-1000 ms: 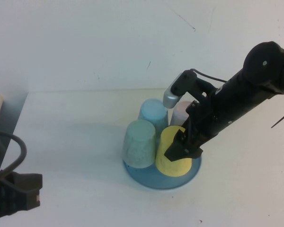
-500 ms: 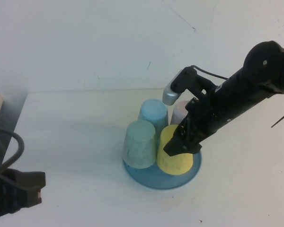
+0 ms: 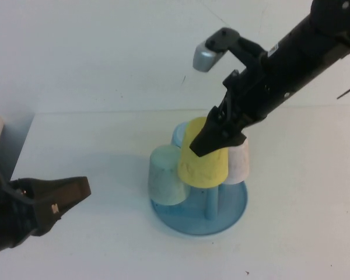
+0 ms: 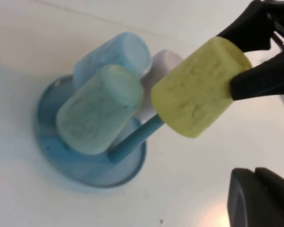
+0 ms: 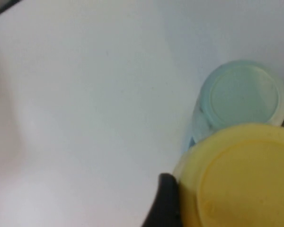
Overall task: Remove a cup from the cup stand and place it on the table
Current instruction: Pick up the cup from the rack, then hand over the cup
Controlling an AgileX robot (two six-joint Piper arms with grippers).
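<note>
High view: right claw (image 3: 217, 135) clamped on the cup (image 3: 203, 158), held inverted above the stand (image 3: 233, 211) on the worktop (image 3: 93, 146); left claw (image 3: 52, 198) at left, jaws shut. Left wrist view: cup (image 4: 199, 92) still over top of its peg (image 4: 135, 142), beside green cup (image 4: 97, 109). Right wrist view: cup base (image 5: 241, 179) fills the corner.

The right gripper (image 3: 219, 137) holds the cup (image 3: 204, 160) upside down, raised above the cup stand (image 3: 236, 210), which stands on the table (image 3: 105, 140). Three other cups sit on pegs left of and behind it. The left gripper (image 3: 58, 198) is at the near left, well apart from the stand.
</note>
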